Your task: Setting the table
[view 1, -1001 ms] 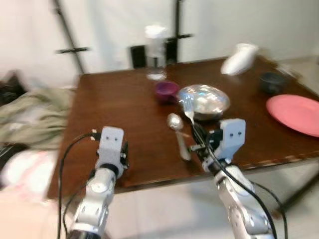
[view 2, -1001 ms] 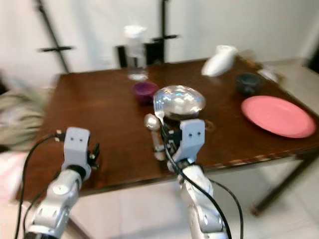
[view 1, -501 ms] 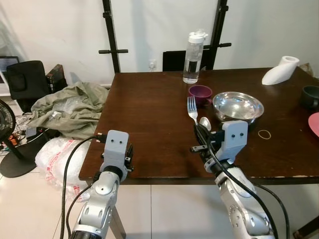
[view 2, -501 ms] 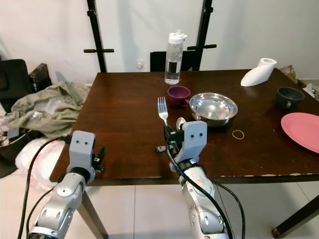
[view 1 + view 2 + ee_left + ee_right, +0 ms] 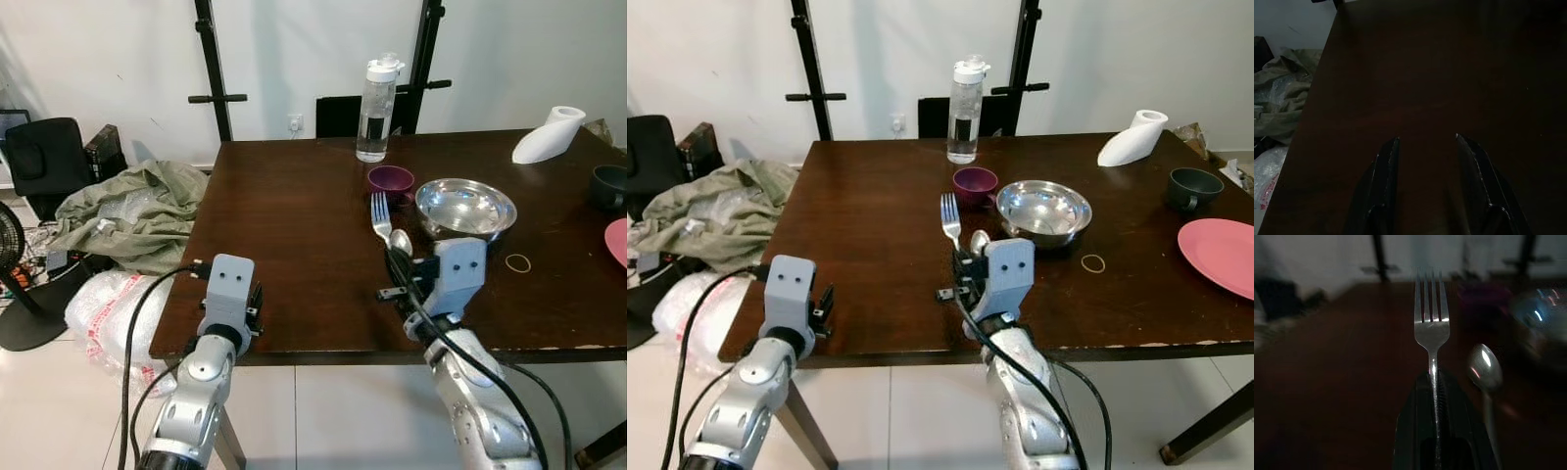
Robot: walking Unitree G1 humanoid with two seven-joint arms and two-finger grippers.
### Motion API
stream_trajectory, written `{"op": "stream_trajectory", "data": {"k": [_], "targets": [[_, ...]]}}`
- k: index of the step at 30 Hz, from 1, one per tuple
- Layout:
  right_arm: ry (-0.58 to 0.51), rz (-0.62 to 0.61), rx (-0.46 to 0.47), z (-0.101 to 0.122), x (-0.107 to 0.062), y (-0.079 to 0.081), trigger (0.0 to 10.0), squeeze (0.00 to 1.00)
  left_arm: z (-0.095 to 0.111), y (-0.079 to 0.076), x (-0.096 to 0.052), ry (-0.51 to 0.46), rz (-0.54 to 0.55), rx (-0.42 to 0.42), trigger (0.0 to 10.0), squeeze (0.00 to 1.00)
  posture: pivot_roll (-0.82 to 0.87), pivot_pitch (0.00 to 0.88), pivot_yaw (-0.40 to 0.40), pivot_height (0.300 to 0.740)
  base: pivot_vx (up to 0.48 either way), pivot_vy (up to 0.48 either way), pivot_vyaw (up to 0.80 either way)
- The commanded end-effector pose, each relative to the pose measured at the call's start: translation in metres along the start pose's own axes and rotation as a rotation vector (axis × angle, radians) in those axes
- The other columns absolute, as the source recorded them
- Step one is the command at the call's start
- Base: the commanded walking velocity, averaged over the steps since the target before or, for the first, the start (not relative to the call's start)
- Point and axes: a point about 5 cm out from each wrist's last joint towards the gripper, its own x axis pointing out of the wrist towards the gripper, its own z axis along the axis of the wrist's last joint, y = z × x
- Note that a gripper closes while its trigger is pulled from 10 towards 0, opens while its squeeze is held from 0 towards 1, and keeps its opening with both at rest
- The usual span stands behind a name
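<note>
The right hand (image 5: 397, 266) is positioned above the near edge of the dark wooden worktop (image 5: 284, 245), toward its middle. Its two black fingers are closed flat against each other on the handle of a fork (image 5: 1431, 318). The fork projects forward out of the hand, tines pointing away from the robot toward the far edge. In the right wrist view the handle runs straight down between the fingers (image 5: 1413, 431), and the tines stand well clear of the fingertips.

A spoon (image 5: 400, 241) lies just beside the fork, on the side nearer the right edge of the worktop; whether fork and spoon touch cannot be determined. Beyond the spoon sits a steel bowl (image 5: 465, 208), with a purple cup (image 5: 390, 180) next to it and a clear water bottle (image 5: 374, 108) at the far edge. A rubber band (image 5: 517, 262) lies near the bowl, toward the near edge. A pink plate (image 5: 1220, 255) and a dark mug (image 5: 1193, 186) are at the right edge.

The left hand (image 5: 1426, 142) hovers over the near left corner of the worktop, fingers spread apart and gripping nothing.
</note>
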Motion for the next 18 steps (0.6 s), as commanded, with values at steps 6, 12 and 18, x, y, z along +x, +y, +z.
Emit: {"op": "stream_trajectory", "data": {"k": [6,12,18], "targets": [[0.075,-0.197,-0.044,-0.018,0.018,-0.022,10.0,0.00,0.012,0.012,-0.012,-0.038,-0.140,0.020,10.0,0.00,0.04,0.145,0.091,0.740,0.000,0.000,0.00],[0.035,-0.279,-0.032,-0.009,0.028,-0.032,10.0,0.00,0.037,0.022,-0.029,-0.097,-0.341,0.037,10.0,0.00,0.09,0.181,0.082,0.740,0.000,0.000,0.00],[0.016,-0.291,-0.050,-0.003,0.037,-0.038,10.0,0.00,0.057,0.032,-0.040,-0.124,-0.458,0.055,10.0,0.00,0.11,0.206,0.080,0.740,0.000,0.000,0.00]]}}
